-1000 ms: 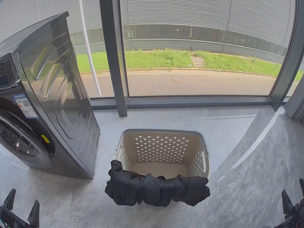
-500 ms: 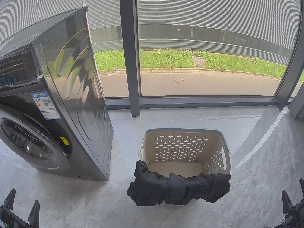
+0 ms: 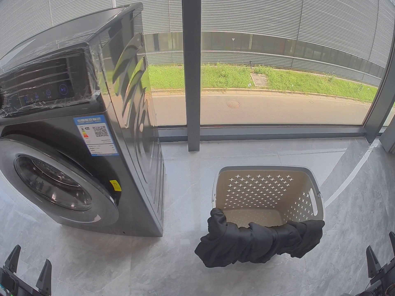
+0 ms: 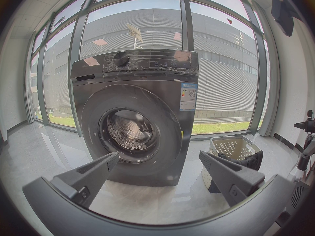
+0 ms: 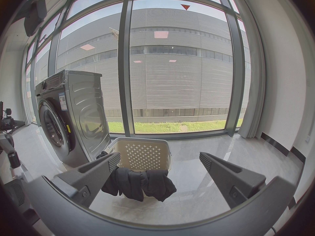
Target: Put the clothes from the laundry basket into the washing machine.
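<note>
A dark grey washing machine [image 3: 78, 116] stands on the floor at the left, its round glass door [image 3: 53, 181] closed. To its right sits a beige laundry basket [image 3: 267, 186] with black clothes [image 3: 259, 239] draped over its near rim. My left gripper [image 3: 28, 264] is low at the bottom left, open and holding nothing. My right gripper [image 3: 380, 251] is low at the bottom right, open too. In the left wrist view the left gripper [image 4: 157, 161] faces the machine's door [image 4: 131, 133]. In the right wrist view the right gripper [image 5: 157, 163] faces the basket [image 5: 141, 153] and clothes [image 5: 137, 182].
A wall of floor-to-ceiling windows with a dark pillar [image 3: 191, 62] runs behind the machine and basket. Grey polished floor [image 3: 123, 264] lies open between me and both objects. A curtain [image 5: 251, 92] hangs at the far right.
The whole head view has shifted: the camera has moved left, so the machine and basket sit farther right in the picture. Both grippers stay at the same spots in the picture, open.
</note>
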You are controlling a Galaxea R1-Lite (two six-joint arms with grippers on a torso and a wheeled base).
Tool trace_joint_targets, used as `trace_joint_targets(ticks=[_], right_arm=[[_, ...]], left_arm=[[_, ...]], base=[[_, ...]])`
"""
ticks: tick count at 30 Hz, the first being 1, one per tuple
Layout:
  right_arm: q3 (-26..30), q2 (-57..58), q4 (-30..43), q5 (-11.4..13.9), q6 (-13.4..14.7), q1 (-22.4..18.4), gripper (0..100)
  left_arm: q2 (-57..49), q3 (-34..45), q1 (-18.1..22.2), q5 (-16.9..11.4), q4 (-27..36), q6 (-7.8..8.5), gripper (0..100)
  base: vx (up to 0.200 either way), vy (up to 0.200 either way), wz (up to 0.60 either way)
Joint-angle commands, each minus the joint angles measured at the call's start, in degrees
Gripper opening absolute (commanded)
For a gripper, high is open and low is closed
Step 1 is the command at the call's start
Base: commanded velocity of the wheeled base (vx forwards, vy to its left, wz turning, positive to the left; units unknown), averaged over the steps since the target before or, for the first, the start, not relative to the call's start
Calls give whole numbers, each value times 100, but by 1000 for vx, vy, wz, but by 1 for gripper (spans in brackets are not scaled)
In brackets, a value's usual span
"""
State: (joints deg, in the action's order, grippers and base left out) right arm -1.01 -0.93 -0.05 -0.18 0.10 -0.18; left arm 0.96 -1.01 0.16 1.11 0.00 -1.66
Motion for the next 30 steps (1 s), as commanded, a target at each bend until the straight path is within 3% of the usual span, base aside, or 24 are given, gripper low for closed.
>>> trace_joint_targets(ticks=[1,30], right_arm=[[101,93,-4,-8,-1,1,100],[101,93,-4,1,-1,1,100]], left_arm=[[-96,84,2,3,0,-1,100],[-96,84,2,3,0,-1,100]], base=[[0,200,0],[0,200,0]])
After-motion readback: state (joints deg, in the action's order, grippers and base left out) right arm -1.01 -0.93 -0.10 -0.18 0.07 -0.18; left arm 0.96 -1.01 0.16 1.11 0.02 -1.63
